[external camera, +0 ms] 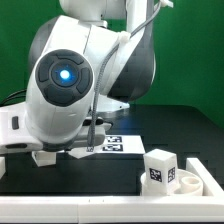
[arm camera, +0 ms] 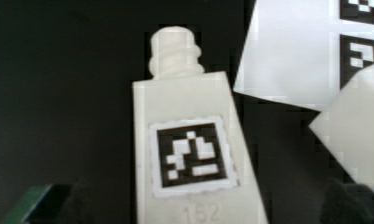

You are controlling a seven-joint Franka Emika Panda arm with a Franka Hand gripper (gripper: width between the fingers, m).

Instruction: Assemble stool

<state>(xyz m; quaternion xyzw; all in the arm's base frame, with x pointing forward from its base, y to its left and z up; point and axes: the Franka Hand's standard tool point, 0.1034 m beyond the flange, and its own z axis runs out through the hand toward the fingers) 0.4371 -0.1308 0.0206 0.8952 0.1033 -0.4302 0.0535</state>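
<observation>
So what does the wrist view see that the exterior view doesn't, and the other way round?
Only the wrist view: a stool leg close up, with its screw tip and its tag, lying between the fingers of the open end effector. Only the exterior view: the big robot arm, the round seat, and another tagged leg standing at its edge. Both: the marker board and the black table.
</observation>
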